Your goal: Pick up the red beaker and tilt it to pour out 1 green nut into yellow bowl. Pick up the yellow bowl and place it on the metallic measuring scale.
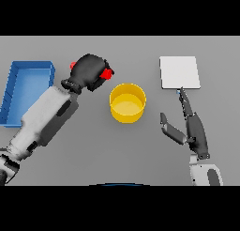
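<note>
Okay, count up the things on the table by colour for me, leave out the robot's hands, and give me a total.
Red: 1, the red beaker, held by the left hand
Yellow: 1, the yellow bowl
Blue: 1, the blue tray
White-grey: 1, the measuring scale
Total: 4
No green nut shows.

surface: plain grey table (93, 159) fills the whole view | walls, floor, windows: none visible | light: even and soft, weak shadows | other: blue tray (14, 80) lies at 9 o'clock on the table
</note>
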Motion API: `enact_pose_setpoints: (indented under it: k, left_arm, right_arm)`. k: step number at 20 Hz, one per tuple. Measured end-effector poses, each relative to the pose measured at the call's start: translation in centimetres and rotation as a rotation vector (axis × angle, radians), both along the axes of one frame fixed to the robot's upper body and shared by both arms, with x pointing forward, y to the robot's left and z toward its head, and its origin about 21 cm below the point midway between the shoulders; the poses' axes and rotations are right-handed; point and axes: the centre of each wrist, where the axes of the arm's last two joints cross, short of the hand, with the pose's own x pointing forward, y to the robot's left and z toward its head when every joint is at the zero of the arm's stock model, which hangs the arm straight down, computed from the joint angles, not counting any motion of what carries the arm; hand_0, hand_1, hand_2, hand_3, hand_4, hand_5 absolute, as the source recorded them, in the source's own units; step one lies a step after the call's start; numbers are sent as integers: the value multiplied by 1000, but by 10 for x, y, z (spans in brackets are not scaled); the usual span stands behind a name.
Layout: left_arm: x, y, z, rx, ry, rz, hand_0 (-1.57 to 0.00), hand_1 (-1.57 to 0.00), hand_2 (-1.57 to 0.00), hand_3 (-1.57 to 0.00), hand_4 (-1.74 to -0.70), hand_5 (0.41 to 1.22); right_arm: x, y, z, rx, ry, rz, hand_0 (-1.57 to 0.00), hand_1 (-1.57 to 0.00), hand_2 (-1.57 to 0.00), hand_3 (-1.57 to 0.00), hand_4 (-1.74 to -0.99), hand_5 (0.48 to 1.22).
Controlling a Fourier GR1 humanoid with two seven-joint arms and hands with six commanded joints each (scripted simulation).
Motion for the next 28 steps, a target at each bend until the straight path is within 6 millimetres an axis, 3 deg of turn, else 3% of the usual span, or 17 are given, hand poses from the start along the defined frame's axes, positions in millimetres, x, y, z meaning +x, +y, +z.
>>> enact_pose_setpoints:
  k: [1,4,13,18,28]
  left_arm:
    - [3,-3,3,65,-5,-21,-1570,-1570,-1570,-1570,-1740,1193]
    - [10,-16,7,260,-26,-106,-1571,-1571,-1571,-1571,-1613,1206]
    - [16,-65,23,711,-57,-257,-1571,-1571,-1571,-1571,-1720,1219]
    - [18,-76,28,917,-132,-304,-1571,-1571,-1571,-1571,-1734,1220]
    - [13,-102,19,1229,-341,-434,-1571,-1571,-1571,-1571,-1731,1221]
  right_arm:
    - [0,1,1,8,-8,-5,1,1,1,1,-1264,717]
    - [1,-1,1,8,-12,-9,1,1,1,1,-1258,697]
    - [1,2,-4,9,-8,-33,1,1,1,1,-1195,647]
    - [1,3,1,-12,-14,-41,1,1,1,1,-1179,635]
    - [1,-1,0,-19,-11,-64,1,1,1,1,-1159,632]
